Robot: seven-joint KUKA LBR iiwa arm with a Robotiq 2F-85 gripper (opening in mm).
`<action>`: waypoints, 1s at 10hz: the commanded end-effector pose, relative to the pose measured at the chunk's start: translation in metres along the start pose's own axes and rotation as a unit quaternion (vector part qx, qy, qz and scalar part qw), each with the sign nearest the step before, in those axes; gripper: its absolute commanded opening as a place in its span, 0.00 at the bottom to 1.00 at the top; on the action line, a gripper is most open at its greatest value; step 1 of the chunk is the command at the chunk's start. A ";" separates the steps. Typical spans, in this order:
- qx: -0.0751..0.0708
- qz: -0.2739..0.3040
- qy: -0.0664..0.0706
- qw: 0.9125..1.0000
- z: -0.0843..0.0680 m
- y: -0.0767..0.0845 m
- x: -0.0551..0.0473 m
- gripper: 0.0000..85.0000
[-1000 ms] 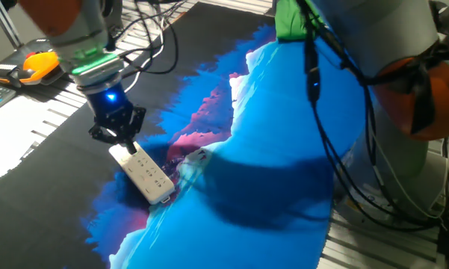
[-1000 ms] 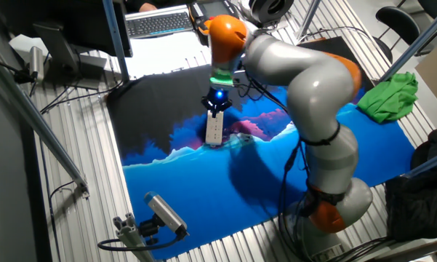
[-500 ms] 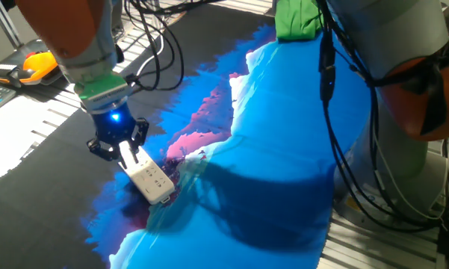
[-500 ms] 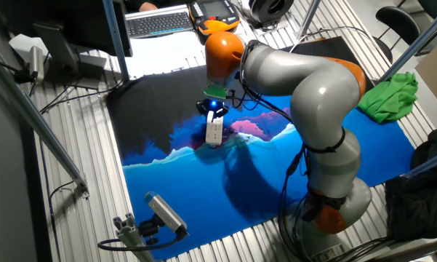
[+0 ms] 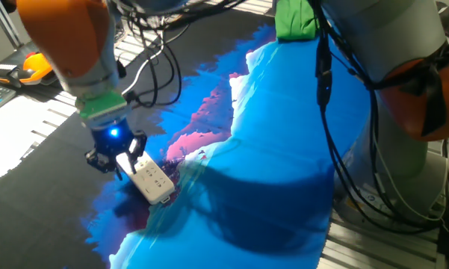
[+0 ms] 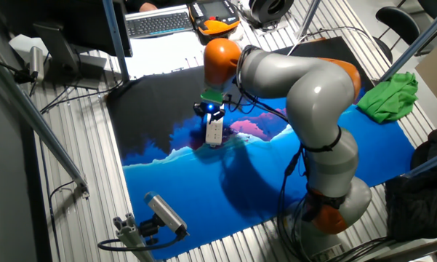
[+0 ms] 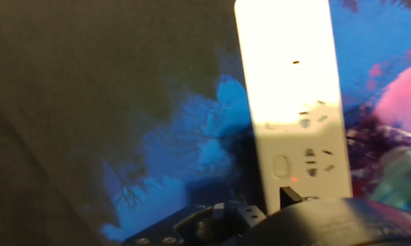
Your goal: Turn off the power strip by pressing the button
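The white power strip lies on the blue, black and pink mat, and also shows in the other fixed view. My gripper hangs right over the strip's far-left end, its blue light on; the other fixed view shows it at the strip's far end. In the hand view the strip runs up the frame. An oval button and a small red light sit near its lower end. A dark fingertip lies at that end, just below the button. The fixed views show a gap between the fingers.
A green cloth lies at the mat's far end. An orange-and-black device rests on the table left of the mat. A keyboard lies beyond the mat. A camera on a stand stands by the front edge. Cables hang from the arm.
The gripper has moved down and a little to the left, closer onto the strip's end. The strip has stayed in about the same place.
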State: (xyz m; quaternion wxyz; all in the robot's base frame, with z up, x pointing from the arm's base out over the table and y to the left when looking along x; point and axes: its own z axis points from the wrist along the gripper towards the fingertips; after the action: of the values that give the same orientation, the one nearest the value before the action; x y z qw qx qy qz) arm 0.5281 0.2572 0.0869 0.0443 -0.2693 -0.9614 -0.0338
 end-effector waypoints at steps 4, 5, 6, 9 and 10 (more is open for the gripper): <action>-0.008 -0.009 -0.002 1.000 0.017 -0.011 -0.011 0.40; -0.010 -0.007 -0.004 1.000 0.019 -0.009 -0.011 0.40; -0.003 -0.007 -0.010 1.000 0.024 -0.008 -0.011 0.40; -0.006 -0.012 -0.012 1.000 0.035 -0.013 -0.013 0.40; -0.008 -0.014 -0.011 1.000 0.036 -0.014 -0.014 0.40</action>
State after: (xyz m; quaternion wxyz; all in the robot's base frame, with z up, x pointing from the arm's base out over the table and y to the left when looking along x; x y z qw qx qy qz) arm 0.5297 0.2411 0.0490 0.0308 -0.2571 -0.9651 -0.0387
